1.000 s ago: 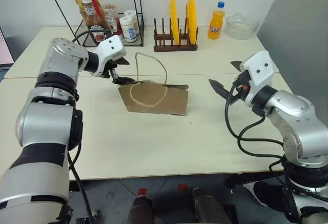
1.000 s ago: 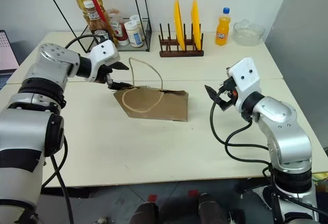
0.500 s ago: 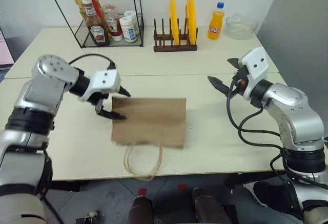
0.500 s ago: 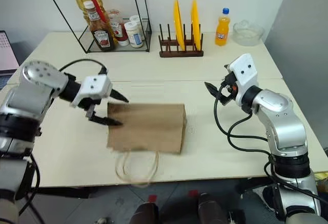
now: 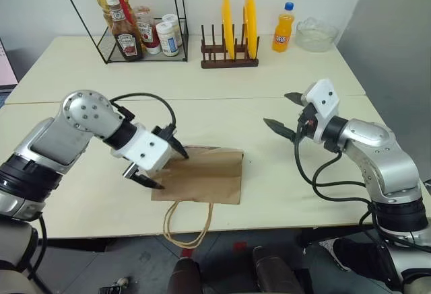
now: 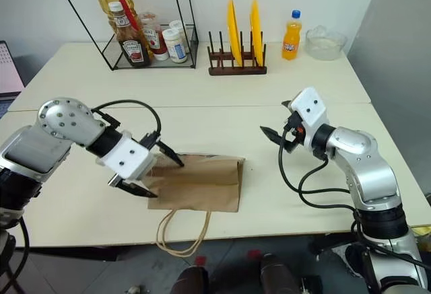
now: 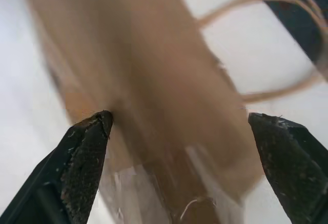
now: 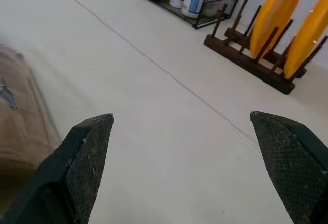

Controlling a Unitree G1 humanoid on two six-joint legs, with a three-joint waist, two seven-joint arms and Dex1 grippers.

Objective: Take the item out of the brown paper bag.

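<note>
brown paper bag (image 5: 202, 176) flat on surface (image 5: 283, 193), cord handles over near edge | left hand (image 5: 160, 166) fingers spread wide at bag's left end | right hand (image 5: 283, 114) fingers apart, well clear | no item out yet

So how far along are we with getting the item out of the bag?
Early. Done: the brown paper bag lies flat near the table's front edge, its cord handles hanging over it. In hand: the left gripper is open at the bag's left end, gripping nothing; the right gripper is open, apart from the bag. Left: no item is out yet.
</note>
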